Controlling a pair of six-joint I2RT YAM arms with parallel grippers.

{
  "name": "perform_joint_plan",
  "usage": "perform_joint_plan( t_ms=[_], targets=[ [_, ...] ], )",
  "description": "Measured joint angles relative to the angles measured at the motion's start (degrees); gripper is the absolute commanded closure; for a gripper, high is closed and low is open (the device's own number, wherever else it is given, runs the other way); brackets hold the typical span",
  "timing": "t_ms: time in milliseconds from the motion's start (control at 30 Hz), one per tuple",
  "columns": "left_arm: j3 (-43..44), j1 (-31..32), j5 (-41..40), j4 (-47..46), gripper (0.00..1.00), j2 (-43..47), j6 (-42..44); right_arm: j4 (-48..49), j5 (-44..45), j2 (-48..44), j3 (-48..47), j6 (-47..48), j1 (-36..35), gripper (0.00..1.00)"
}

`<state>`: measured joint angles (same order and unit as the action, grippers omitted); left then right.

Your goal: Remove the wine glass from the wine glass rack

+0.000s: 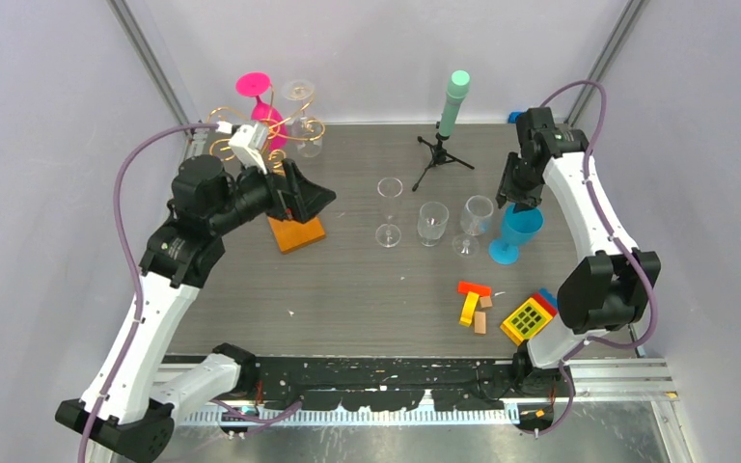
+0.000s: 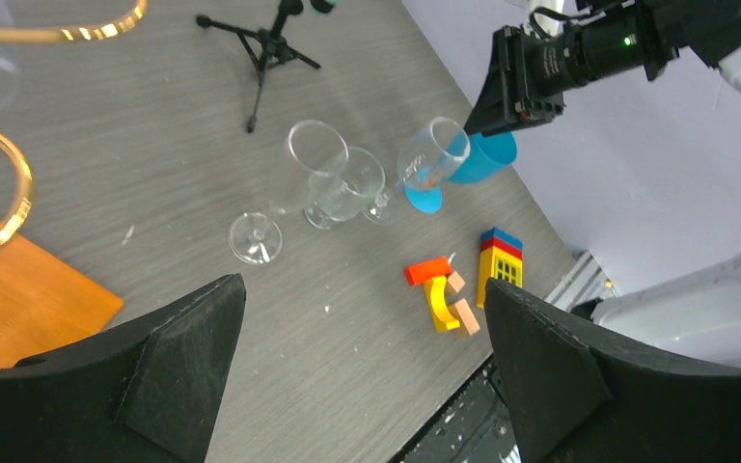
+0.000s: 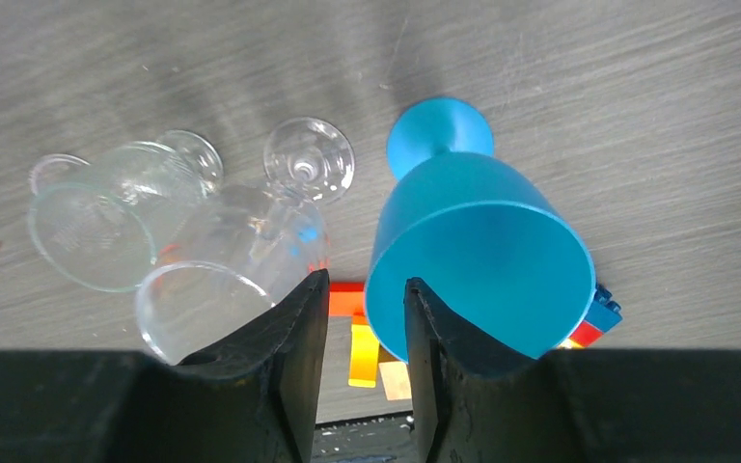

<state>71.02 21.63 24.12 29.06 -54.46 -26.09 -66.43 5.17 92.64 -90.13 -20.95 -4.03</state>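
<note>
The gold wire wine glass rack (image 1: 268,135) stands at the far left on an orange wooden base (image 1: 299,234). A pink wine glass (image 1: 260,99) and a clear wine glass (image 1: 302,108) hang upside down from it. My left gripper (image 1: 320,198) is open wide and empty, just right of the rack's stem and above its base. In the left wrist view (image 2: 365,289) the gold curls (image 2: 5,183) and the base (image 2: 39,304) are at the left edge. My right gripper (image 3: 367,282) is slightly open over a blue wine glass (image 3: 482,251), its rim wall between the fingers.
Three clear glasses (image 1: 389,207) (image 1: 432,224) (image 1: 475,220) stand mid-table beside the blue glass (image 1: 516,231). A black tripod with a mint-green cylinder (image 1: 452,121) is at the back. Coloured toy blocks (image 1: 473,301) (image 1: 529,316) lie near the front right.
</note>
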Motion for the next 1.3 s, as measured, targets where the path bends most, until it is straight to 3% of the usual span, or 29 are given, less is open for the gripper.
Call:
perform_joint_plan(
  t_ms=[367,600,800,900,1300],
  targets=[
    [21.5,-1.7,-7.9,3.2,0.03,-14.8,0.5,2.7,-1.2,-6.5,-4.1,-1.7,0.0,0.61],
    [32.9,-13.6,-6.1,4.1,0.12,-28.3,-6.5,8.8,-7.3,-16.5,3.2,-4.3,0.0,0.6],
    [35.1,-25.1,-3.2,2.8,0.3,-34.9,-15.4,11.0,-9.8,-19.4,7.2,-5.0,0.0,0.61],
    [35.0,-28.7,-3.8,0.6,0.33,-36.8,-19.0,11.7,-10.3,-20.2,9.0,-5.2,0.0,0.6],
    [40.0,-29.1,-8.8,-1.0,0.44,-44.7,-23.4,12.6,-10.0,-22.2,13.3,-5.4,0.0,0.6]
  ],
)
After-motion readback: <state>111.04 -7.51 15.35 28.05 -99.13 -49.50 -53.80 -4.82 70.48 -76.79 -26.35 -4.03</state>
